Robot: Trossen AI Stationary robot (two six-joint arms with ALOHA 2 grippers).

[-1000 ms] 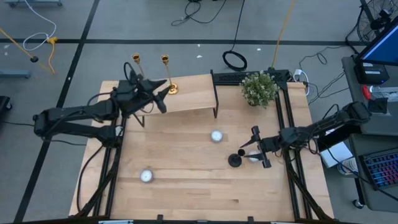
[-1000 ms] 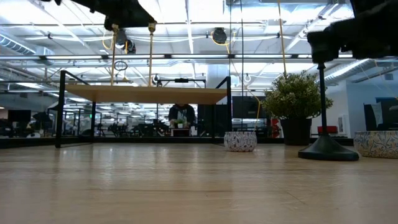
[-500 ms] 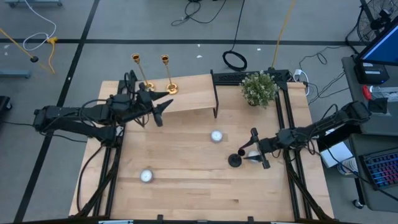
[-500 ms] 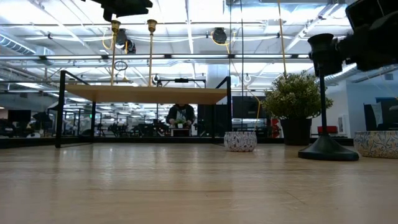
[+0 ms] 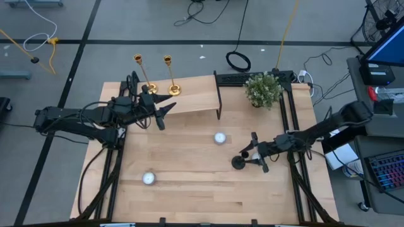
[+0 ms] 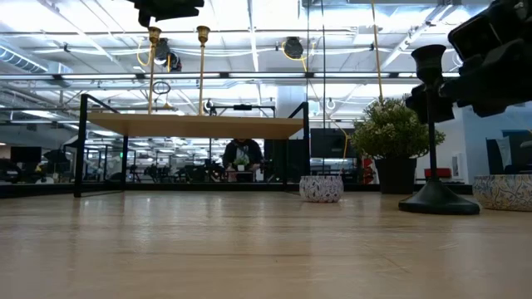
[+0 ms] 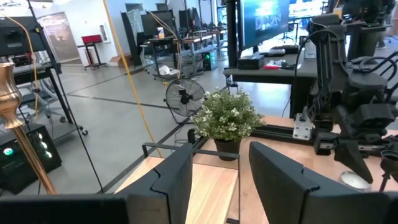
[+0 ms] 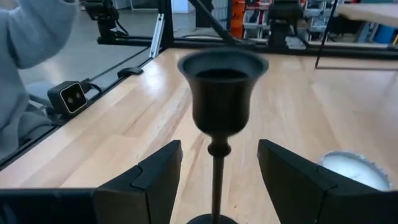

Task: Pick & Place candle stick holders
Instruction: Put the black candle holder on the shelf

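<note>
Grey floor (image 5: 158,25) strewn with cables (image 5: 238,61), bright ceiling lights (image 6: 266,12), desks with monitors (image 7: 264,18) beyond.

No text, label or number is legible anywhere.

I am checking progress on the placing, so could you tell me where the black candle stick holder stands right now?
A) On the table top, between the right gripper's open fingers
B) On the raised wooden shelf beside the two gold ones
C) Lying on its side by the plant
A: the black candle stick holder stands upright on the table, its stem between the open fingers of the right gripper.
</note>
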